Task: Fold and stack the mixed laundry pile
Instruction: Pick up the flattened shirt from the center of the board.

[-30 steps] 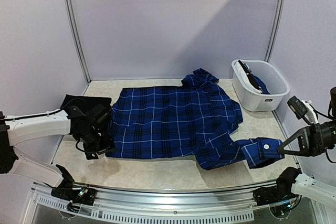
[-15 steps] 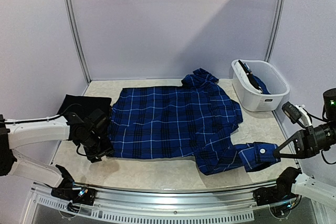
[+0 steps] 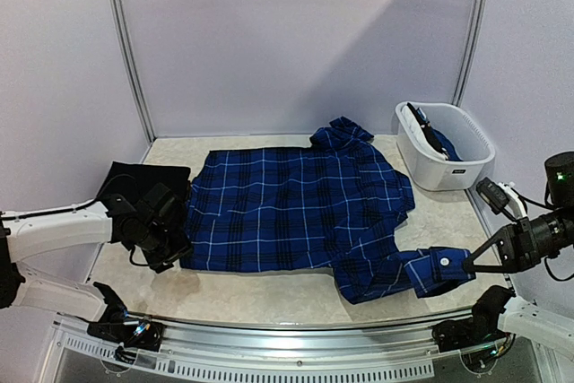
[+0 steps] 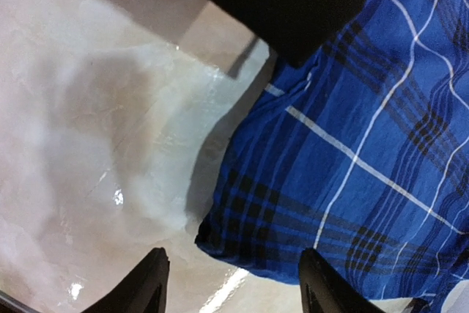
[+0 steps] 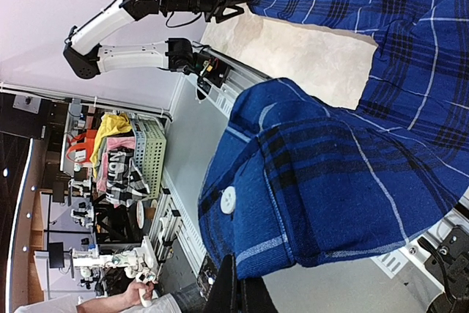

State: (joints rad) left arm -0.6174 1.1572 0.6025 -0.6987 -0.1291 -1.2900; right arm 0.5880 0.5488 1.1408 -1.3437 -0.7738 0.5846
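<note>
Top external view has the blue plaid button shirt spread flat across the middle of the table, collar toward the right, one sleeve running out to the near right. That sleeve's cuff, with its white button facing up, is pinched in the right gripper. In the right wrist view the dark fingers are clamped on the cuff's edge, and the cloth bunches just beyond them.

At the shirt's left edge lies the black garment, touching the plaid and partly hidden under the left arm's wrist. The left gripper sits at the shirt's near-left hem corner. In the left wrist view its two fingertips stand spread apart with nothing between them. The hem corner lies just ahead of the gap, bare table beside it. Whether the tips touch the table cannot be told.

A white plastic basket stands at the far right, well apart from the sleeve, with dark and blue cloth inside. A metal rail runs along the near edge.
</note>
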